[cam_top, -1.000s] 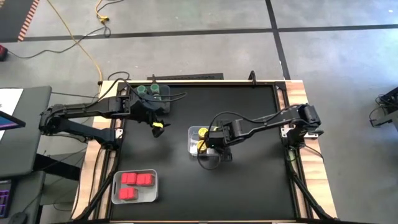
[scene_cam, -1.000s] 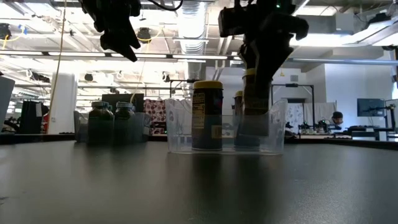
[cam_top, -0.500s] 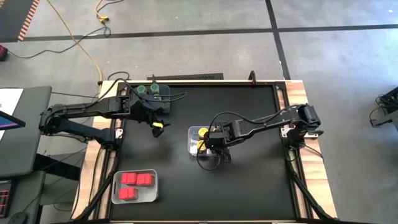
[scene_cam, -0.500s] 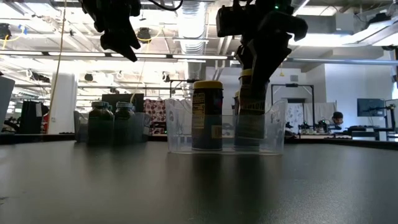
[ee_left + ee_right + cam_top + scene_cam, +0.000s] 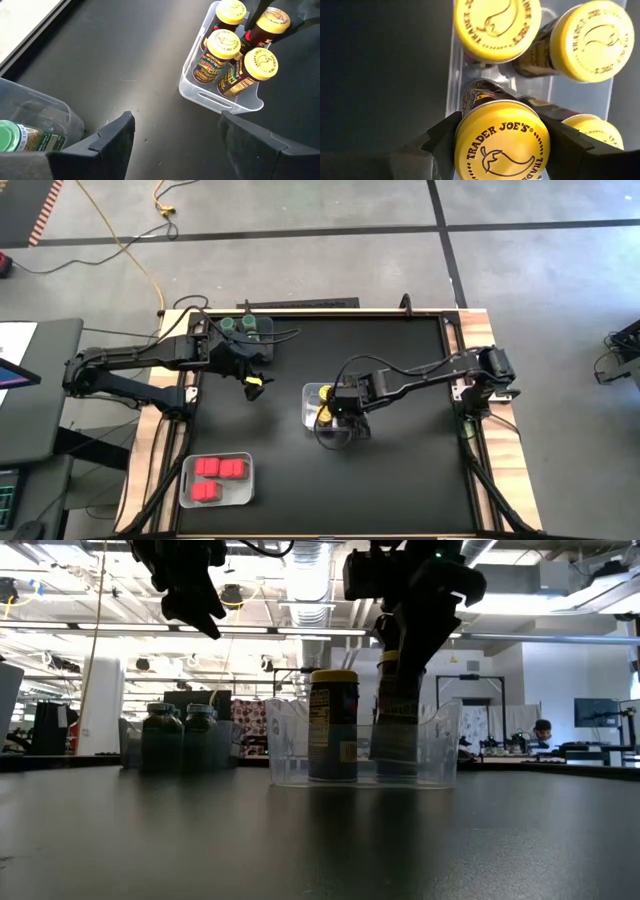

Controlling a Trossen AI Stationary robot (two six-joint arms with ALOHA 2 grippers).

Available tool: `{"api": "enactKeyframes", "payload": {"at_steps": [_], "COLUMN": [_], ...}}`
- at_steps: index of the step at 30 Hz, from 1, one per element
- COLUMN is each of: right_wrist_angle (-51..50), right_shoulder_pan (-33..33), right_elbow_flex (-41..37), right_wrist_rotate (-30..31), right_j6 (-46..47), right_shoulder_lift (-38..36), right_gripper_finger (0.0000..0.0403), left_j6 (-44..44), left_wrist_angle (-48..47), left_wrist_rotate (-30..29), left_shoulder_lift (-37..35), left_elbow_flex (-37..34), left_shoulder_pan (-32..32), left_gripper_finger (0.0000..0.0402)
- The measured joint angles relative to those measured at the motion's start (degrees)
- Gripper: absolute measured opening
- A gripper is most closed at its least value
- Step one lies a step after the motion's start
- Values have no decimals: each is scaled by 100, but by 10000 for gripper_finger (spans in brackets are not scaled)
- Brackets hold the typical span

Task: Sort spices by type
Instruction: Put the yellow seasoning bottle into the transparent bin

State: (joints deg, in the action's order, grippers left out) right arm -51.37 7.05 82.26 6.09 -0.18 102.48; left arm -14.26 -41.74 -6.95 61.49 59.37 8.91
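Black table (image 5: 400, 470): your right gripper (image 5: 495, 150) grips a yellow-lidded jar (image 5: 501, 145), tilted, inside the clear bin (image 5: 309, 408) mid-table with three others. Your left gripper (image 5: 172, 135) hovers part-open, empty, near the green-lidded jars (image 5: 240, 326).

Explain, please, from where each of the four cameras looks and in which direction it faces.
High view: above the table, facing down at a slant; shows both arms, the left gripper and right gripper.
Low view: at table-top height, facing level toward the room; both arms enter from above.
Left wrist view: on the left arm, facing past its open fingers toward the table.
Right wrist view: on the right arm, facing down at the held yellow-lidded jar.
Shared: both wrist views show the clear bin of yellow-lidded jars.
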Motion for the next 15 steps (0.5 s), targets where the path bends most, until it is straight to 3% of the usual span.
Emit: {"api": "enactKeyframes", "payload": {"at_steps": [15], "right_wrist_angle": [-69], "right_shoulder_pan": [-197], "right_elbow_flex": [-5], "right_wrist_rotate": [-224], "right_j6": [-181], "right_shoulder_lift": [52], "right_gripper_finger": [255], "left_j6": [3], "left_wrist_angle": [1], "left_wrist_rotate": [18], "left_shoulder_lift": [0], "left_elbow_flex": [0], "left_shoulder_pan": [0], "left_gripper_finger": [277]}}
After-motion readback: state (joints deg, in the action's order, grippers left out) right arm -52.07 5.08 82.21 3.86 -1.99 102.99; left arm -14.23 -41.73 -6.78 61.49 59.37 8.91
